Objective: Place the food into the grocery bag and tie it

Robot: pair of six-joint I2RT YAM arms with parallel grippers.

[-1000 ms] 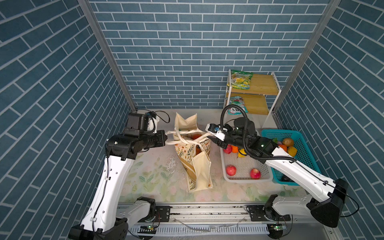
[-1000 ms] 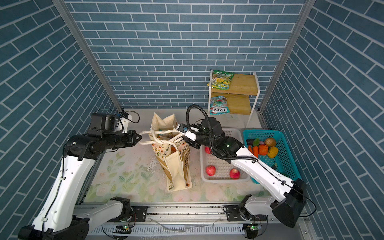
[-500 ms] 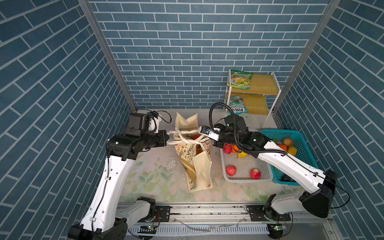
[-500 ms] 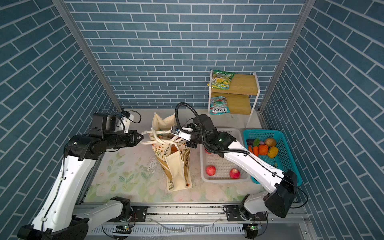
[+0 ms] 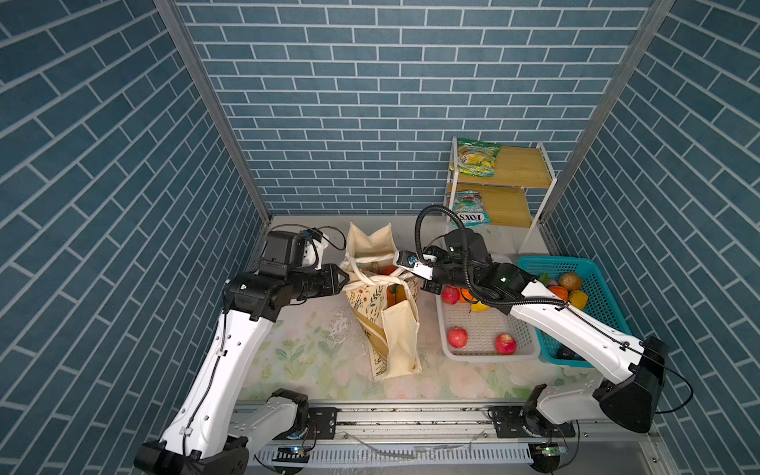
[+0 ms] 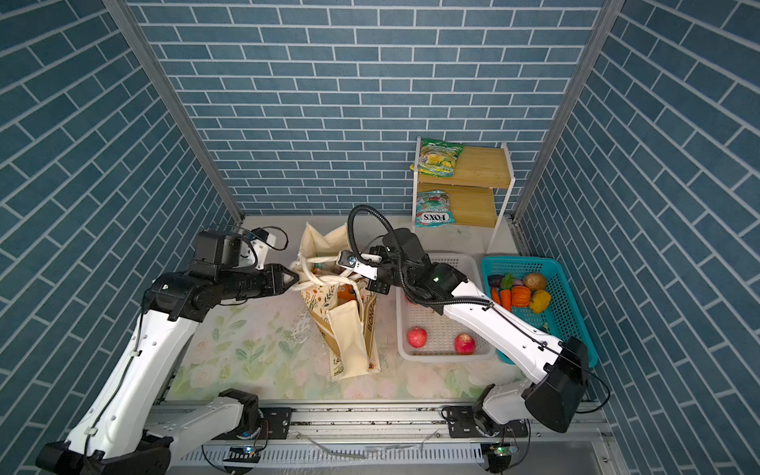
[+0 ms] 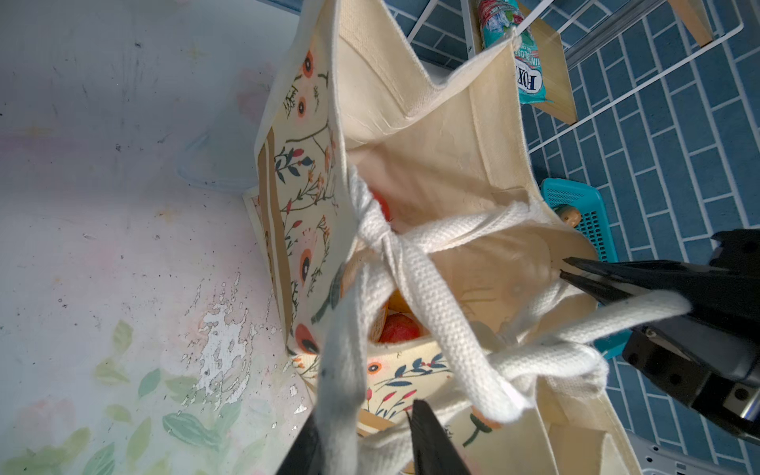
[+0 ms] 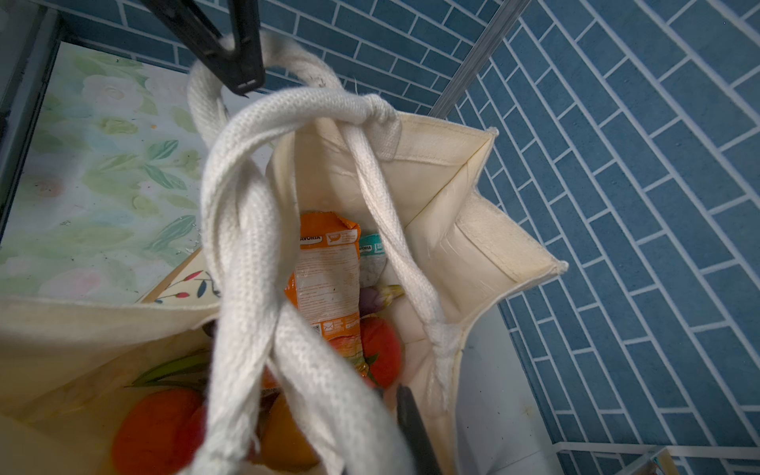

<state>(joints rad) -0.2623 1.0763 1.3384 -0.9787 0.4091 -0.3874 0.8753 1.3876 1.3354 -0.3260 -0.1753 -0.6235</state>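
Right wrist view alone sees deep into the grocery bag [image 8: 473, 230]: an orange packet [image 8: 327, 279]. Right end effector [image 7: 564, 267] pinches a strap [image 7: 641, 312]; left end effector [image 7: 364, 413] slightly open.

Both top views look steeply down from high at the front of the desk [image 5: 312, 357] toward the back brick wall [image 5: 390, 103], sharing almost the whole scene. Each wrist camera hangs close over the grocery bag [image 7: 432, 164], apparently facing one another across its blurred strap handles [image 8: 246, 246].
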